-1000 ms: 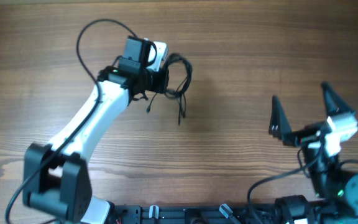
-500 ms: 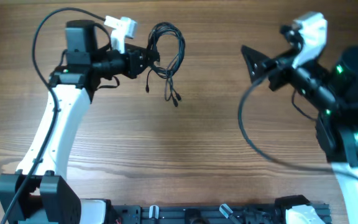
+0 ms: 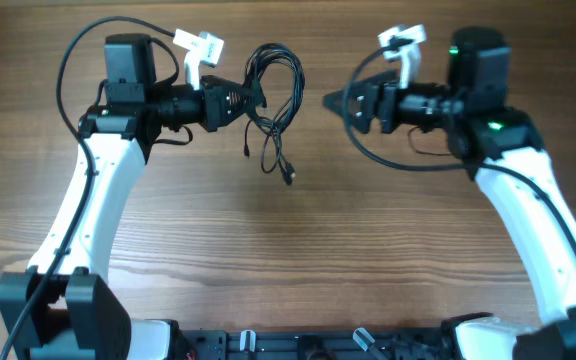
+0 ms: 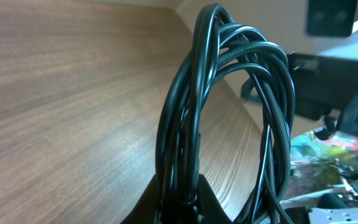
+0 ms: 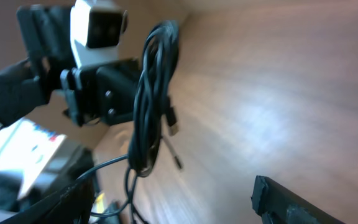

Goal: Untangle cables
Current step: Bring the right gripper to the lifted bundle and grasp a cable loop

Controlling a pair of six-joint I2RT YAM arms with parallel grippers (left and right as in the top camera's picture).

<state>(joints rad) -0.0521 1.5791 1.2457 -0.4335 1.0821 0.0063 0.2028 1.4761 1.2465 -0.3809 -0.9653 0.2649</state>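
Jaws clamped on the base of the coil, the left gripper (image 3: 246,100) holds the cables (image 4: 180,137) aloft just ahead of the right gripper (image 3: 336,101), its jaws wide, which should take a single outer loop, not the bundle, though the tangle hides which strand runs free.

Robotics lab bench.
A wood-grain table (image 3: 288,260) carries a left arm (image 3: 98,220) and a right arm (image 3: 538,220), both white and black, rising from a black mounting rail (image 3: 308,345) along its near edge. Beyond the table's edge lies blurred, colourful clutter (image 4: 328,155).
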